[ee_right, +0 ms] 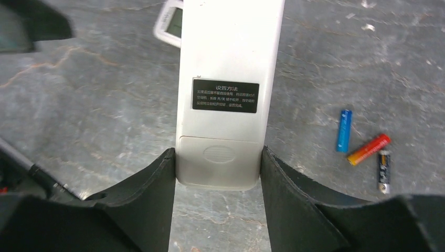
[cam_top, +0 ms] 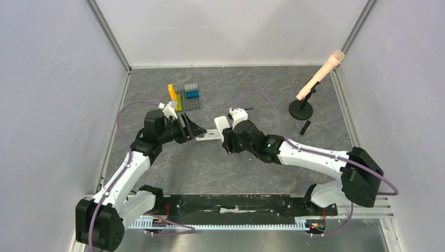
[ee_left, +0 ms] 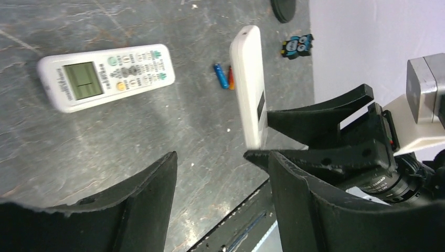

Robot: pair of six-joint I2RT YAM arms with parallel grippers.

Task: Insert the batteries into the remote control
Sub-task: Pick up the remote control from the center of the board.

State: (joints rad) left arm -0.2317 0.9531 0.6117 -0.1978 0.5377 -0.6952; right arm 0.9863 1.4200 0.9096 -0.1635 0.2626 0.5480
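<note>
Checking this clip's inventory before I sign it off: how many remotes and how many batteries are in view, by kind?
Remotes: 2 (held remote in the right gripper; face-up remote lying free)
Batteries: 3 (blue battery, red battery, dark battery)
Total: 5

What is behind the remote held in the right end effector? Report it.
Past the held remote, only a corner of a second remote with a screen shows on the grey table; the rest of it is covered.
</note>
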